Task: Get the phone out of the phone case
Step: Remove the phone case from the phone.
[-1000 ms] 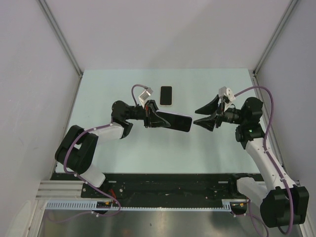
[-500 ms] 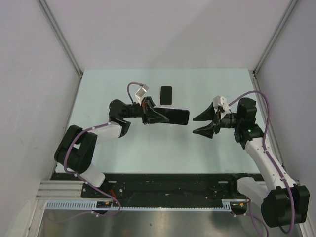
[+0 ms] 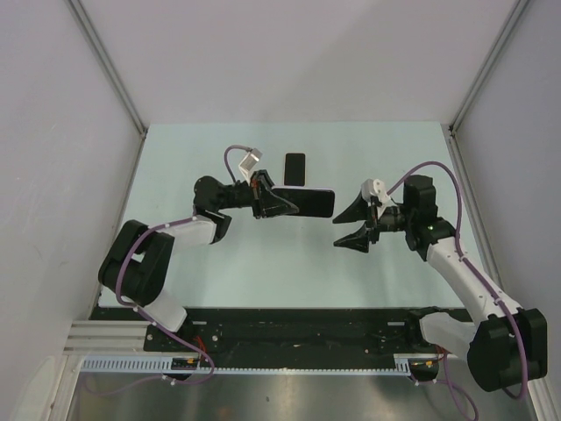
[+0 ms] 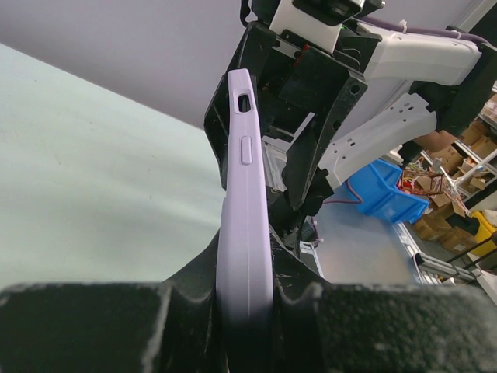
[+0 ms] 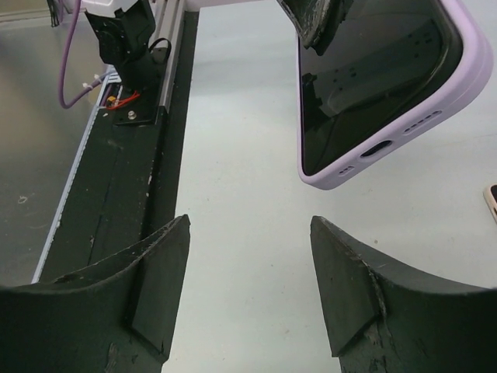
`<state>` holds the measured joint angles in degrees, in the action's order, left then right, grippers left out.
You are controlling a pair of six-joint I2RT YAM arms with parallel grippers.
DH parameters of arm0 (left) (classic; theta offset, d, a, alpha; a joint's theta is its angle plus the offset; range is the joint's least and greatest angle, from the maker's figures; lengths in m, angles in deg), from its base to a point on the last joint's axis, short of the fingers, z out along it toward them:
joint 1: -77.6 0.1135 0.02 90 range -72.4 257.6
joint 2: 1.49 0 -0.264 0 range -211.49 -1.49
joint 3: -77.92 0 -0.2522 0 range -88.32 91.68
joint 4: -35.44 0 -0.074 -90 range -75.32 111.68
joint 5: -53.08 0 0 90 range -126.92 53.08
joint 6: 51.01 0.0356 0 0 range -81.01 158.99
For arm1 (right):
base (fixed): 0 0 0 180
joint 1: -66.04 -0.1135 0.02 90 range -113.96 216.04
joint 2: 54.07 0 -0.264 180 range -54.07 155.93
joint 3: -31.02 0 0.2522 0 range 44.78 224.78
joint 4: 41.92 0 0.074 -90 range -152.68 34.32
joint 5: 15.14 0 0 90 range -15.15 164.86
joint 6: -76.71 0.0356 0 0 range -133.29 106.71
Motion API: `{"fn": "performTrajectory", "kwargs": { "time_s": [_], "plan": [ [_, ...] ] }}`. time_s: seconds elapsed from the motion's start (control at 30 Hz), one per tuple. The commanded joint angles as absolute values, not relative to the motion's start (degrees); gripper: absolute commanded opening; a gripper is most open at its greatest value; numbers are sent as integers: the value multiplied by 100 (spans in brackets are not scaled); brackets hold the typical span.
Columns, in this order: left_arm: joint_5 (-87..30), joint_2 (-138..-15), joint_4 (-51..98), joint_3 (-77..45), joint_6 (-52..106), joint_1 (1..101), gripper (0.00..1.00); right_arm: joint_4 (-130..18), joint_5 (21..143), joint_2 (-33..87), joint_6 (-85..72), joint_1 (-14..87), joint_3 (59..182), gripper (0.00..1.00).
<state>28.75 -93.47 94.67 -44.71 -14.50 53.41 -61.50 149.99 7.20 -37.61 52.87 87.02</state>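
The phone point(image 3: 308, 203), black screen in a lilac case, is held above the table by my left gripper point(image 3: 282, 204), which is shut on its left end. In the left wrist view the case point(image 4: 247, 225) stands edge-on between my left gripper's point(image 4: 247, 289) two pads. My right gripper point(image 3: 337, 233) is open and empty, just right of the phone's free end and a little nearer, not touching it. In the right wrist view the phone's screen and port end point(image 5: 373, 85) hang above and to the right of my right gripper's point(image 5: 248, 221) spread fingers.
A second phone point(image 3: 294, 169), black with a pale rim, lies flat on the pale green table point(image 3: 219, 263) behind the held one. Grey walls enclose the table on three sides. The black rail point(image 5: 124, 179) at the table's near edge shows in the right wrist view.
My left gripper has drawn the phone back and slightly left, turning it more level. My right arm has moved left toward the phone's free end, jaws still open.
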Motion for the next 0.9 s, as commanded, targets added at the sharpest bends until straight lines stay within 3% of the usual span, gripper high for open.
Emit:
{"fn": "performTrajectory", "kwargs": {
  "time_s": [0.0, 0.43, 0.67, 0.87],
  "plan": [
    [2724, -9324, 11721, -4341, -1514, 5361, 0, -6174, 14772, 780, -4045, 5180, 8890, 68],
    [2926, -9412, 11721, -4236, -1603, 5132, 0, -5629, 14429, 1026, -3184, 5075, 8890, 73],
    [2979, -9465, 11721, -4218, -1620, 5053, 0, -5621, 14631, 1070, -3271, 5075, 8890, 52],
    [3006, -9465, 11721, -4218, -1620, 5026, 1, -5796, 14877, 1026, -3456, 5066, 8890, 42]
  ]
}}
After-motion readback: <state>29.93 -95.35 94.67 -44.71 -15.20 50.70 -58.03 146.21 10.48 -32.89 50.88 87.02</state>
